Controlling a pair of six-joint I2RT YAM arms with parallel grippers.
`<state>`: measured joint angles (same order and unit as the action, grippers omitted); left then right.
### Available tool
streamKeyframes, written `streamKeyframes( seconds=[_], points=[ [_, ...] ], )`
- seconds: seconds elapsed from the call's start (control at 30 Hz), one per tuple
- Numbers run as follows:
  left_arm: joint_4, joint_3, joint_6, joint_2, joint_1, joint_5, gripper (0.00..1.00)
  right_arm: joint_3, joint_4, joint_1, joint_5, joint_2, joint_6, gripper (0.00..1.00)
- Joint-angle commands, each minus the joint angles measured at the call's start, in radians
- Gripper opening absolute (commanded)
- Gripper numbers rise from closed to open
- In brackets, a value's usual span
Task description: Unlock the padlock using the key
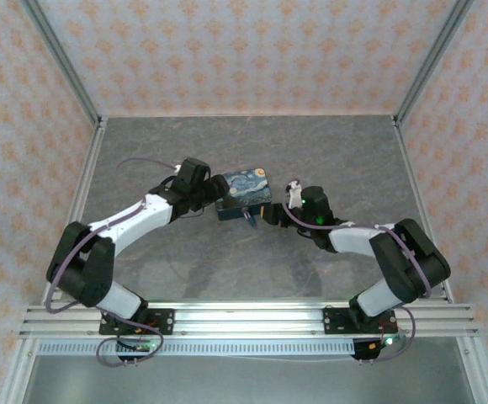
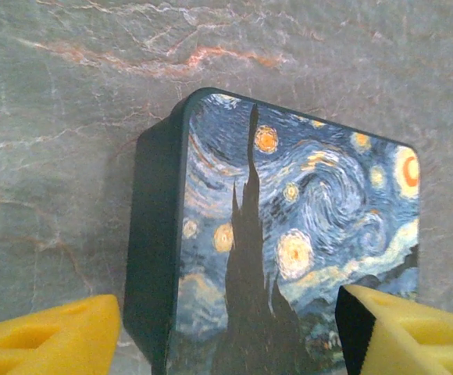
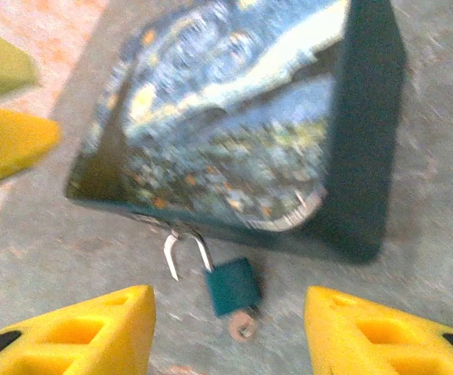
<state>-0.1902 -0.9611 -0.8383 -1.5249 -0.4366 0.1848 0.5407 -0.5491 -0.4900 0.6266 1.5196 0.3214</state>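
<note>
Grey marbled table (image 1: 311, 151) with starry box (image 1: 244, 192) and teal padlock (image 3: 233, 285)

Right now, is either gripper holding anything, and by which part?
Nothing is held. The right gripper is open around the padlock, clear of it; the left gripper is open at the box.

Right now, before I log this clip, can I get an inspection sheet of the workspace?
Surface: grey marbled table.
Job's things: padlock at the starry-night box front, shackle looks open, key in it.
Clutter: nothing seen.
Grippers: left gripper open, straddling the box; right gripper open, flanking the padlock.
Cables: purple cables loop along both arms.
Surroundings: patterned walls, aluminium frame.
</note>
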Motion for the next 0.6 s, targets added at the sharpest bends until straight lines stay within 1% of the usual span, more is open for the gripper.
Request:
streamKeyframes(
  seconds=[0.0, 0.17, 0.3, 0.47, 0.57],
  points=[
    [-0.055, -0.048, 0.077, -0.059, 0.007, 0.035, 0.74, 0.065, -0.069, 0.000, 0.120, 0.050, 0.093, 0.53],
    [-0.068, -0.035, 0.073, -0.101, 0.004, 0.010, 0.74, 0.102, -0.106, -0.001, 0.124, 0.122, 0.120, 0.53],
    [-0.062, 0.013, 0.059, -0.119, -0.004, 0.009, 0.74, 0.135, -0.101, 0.000, 0.129, 0.159, 0.091, 0.54],
    [-0.069, 0.065, 0.043, -0.105, -0.036, -0.027, 0.73, 0.166, -0.116, 0.006, 0.130, 0.203, 0.062, 0.56],
    [-0.074, 0.090, 0.027, -0.078, -0.060, -0.043, 0.73, 0.173, -0.156, 0.015, 0.137, 0.228, 0.058, 0.58]
  ],
)
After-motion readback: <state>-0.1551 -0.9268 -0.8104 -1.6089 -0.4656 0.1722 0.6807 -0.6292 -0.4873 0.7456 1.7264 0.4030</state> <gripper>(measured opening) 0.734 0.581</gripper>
